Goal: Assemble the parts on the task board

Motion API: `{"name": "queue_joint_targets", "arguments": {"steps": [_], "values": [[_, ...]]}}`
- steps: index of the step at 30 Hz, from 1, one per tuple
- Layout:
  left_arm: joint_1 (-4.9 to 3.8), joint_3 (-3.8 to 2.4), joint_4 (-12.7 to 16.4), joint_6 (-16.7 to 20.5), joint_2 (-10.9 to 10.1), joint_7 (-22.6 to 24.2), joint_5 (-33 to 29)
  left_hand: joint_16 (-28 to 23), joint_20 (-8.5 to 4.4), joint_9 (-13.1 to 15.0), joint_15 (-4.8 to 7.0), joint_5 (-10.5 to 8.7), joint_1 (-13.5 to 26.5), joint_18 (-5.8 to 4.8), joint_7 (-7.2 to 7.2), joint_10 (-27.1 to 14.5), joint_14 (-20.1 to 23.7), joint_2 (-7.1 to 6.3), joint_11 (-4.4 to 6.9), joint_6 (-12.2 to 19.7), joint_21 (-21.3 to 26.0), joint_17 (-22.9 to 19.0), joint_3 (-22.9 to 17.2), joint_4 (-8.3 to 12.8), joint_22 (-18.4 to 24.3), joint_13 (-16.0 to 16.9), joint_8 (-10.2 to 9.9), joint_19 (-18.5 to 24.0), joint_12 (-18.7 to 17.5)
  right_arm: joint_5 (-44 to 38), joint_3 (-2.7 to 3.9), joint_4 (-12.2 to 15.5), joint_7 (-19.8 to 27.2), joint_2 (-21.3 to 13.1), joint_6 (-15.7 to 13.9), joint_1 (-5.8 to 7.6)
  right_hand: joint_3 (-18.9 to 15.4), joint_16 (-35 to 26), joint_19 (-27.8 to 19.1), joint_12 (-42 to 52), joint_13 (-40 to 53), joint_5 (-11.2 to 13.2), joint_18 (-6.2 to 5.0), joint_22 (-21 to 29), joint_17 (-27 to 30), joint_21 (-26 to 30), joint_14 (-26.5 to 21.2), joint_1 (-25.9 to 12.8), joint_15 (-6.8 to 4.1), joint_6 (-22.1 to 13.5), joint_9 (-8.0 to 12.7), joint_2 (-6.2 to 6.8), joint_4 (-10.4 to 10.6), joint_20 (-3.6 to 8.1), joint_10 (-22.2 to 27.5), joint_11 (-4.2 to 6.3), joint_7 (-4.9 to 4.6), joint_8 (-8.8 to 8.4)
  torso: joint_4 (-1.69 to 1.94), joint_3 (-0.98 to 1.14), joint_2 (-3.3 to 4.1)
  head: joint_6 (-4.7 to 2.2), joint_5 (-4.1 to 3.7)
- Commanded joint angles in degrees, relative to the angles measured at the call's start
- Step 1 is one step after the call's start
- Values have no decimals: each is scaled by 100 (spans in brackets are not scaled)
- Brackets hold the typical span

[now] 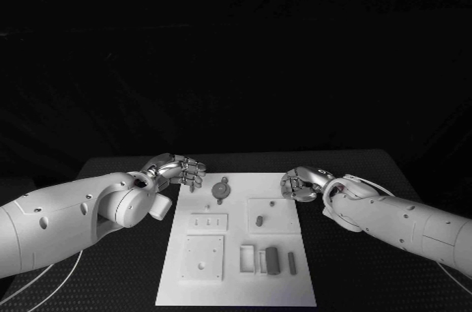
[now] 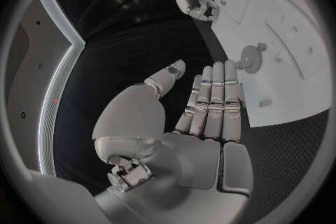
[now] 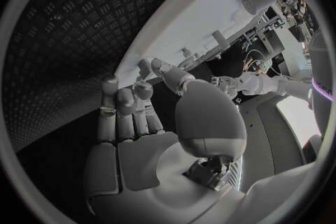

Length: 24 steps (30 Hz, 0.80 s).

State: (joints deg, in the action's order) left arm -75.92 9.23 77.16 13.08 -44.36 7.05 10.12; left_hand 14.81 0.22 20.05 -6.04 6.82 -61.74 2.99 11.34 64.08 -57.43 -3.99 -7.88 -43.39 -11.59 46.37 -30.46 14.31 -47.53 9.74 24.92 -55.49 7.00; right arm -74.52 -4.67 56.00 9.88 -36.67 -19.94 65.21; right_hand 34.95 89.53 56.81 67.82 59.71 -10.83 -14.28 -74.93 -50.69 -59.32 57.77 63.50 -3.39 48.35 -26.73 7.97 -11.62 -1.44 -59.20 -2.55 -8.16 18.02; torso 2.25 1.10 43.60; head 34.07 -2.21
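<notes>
Surface: a black table (image 1: pixel 118 168) with a raised tread pattern, set against a dark backdrop
Task board: a white plate (image 1: pixel 239 288) lying lengthwise in the middle of the table, between the two arms
Left hand: the left hand (image 1: pixel 180 170) hovers at the board's far left corner, palm toward the board; in the left wrist view its fingers (image 2: pixel 213 98) stand straight and close together, the thumb held apart, and nothing lies in them
Right hand: the right hand (image 1: pixel 303 183) hangs at the board's far right edge, fingers curled inward; in the right wrist view the fingers (image 3: pixel 126 103) bend over the palm and I see nothing in them
Gear: one round toothed piece (image 1: pixel 222 188) stands near the board's far end, just beside the left hand, apart from its fingertips
Peg: one short peg (image 1: pixel 260 220) stands in the raised square plate at the board's right middle
Bars: two dark oblong pieces (image 1: pixel 273 261) lie side by side near the board's near right corner, next to a pale frame
Slots: three small slots (image 1: pixel 209 222) in a row on the left middle plate
</notes>
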Motion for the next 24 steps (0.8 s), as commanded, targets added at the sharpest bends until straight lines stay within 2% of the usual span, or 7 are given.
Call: {"name": "queue_joint_targets", "arguments": {"steps": [1,17,24], "values": [[-3,-6,17,-79,10,37,24,-19,0,9,8,-37,41,68,33,18,-45,13,-12,3,29,8,5,-29,-8,8,-25,-11,-19,-41,1,-1,53,25,92,-20,-25,34,6,20,-8,-2,-72,-95,5,-21,-2,7,-53,549,-6,-52,-9,24,482,80,23,38,1,1,2,6,-9],[-3,-6,10,-78,13,33,26,-25,0,10,8,-37,43,68,38,10,-46,11,-17,12,33,13,4,-31,-12,9,-37,-13,-27,-73,1,-19,34,43,96,-32,-16,40,5,31,-28,-3,-72,-95,12,-25,-1,-22,-89,655,-43,-161,-8,29,480,121,67,92,1,5,4,36,-18],[-3,-6,6,-81,18,30,26,-27,0,11,7,-38,45,68,40,7,-47,10,-18,16,35,15,5,-32,-13,9,-42,-13,-31,-73,1,-31,21,41,81,-33,-23,40,3,32,-31,-1,-72,-96,13,-25,-2,-31,-94,649,-44,-147,-16,30,480,124,68,88,1,6,4,46,-30]]}}
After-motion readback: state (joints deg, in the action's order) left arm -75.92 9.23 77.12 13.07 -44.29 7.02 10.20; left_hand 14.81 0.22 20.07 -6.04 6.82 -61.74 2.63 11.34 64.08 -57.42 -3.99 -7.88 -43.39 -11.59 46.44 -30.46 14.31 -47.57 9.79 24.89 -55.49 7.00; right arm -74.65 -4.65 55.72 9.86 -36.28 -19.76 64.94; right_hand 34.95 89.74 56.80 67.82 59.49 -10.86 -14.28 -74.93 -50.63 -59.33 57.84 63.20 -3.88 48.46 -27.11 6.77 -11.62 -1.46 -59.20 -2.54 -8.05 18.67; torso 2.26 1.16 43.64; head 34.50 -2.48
